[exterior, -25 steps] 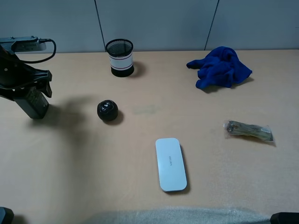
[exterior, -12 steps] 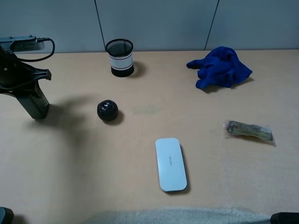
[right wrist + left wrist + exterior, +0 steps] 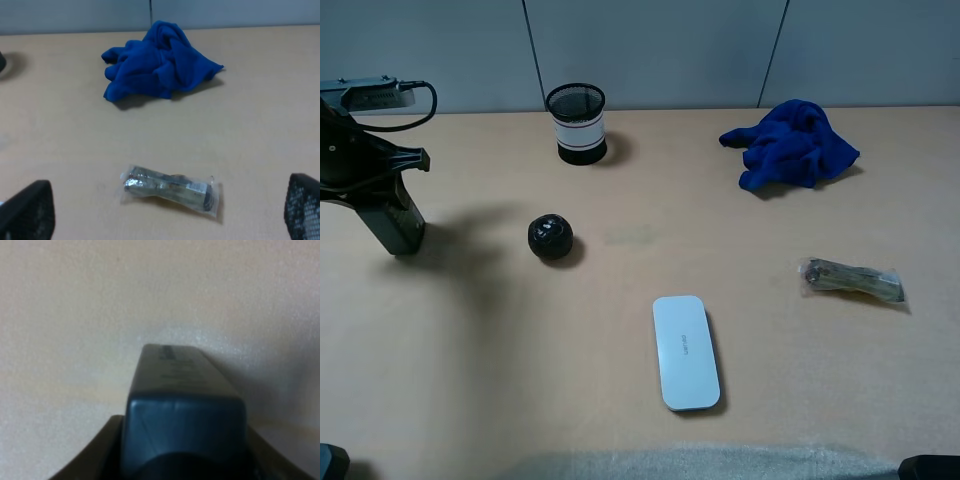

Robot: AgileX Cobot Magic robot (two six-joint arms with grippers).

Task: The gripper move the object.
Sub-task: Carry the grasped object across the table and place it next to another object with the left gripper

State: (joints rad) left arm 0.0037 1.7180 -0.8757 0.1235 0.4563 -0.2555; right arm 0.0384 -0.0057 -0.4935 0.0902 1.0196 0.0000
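The object, a dark green-black rectangular bottle (image 3: 396, 222), stands upright on the table at the far left. My left gripper (image 3: 372, 182), black with a trailing cable, sits over its top and is closed on it. In the left wrist view the bottle (image 3: 182, 390) fills the middle, blurred, with dark fingers (image 3: 92, 455) hugging its sides. My right gripper (image 3: 165, 207) is open and empty, its two fingertips (image 3: 27, 207) far apart at the picture's lower corners. It is raised at the table's front right edge.
A black ball (image 3: 550, 237) lies right of the bottle. A black mesh cup with a white band (image 3: 576, 124) stands at the back. A blue cloth (image 3: 790, 143) lies back right, a clear packet (image 3: 852, 280) at right, and a white flat case (image 3: 685, 350) front centre.
One second ago the bottle stood in my open left gripper. It stayed upright with its base on the table as the fingers closed, and nothing has moved in the last half second.
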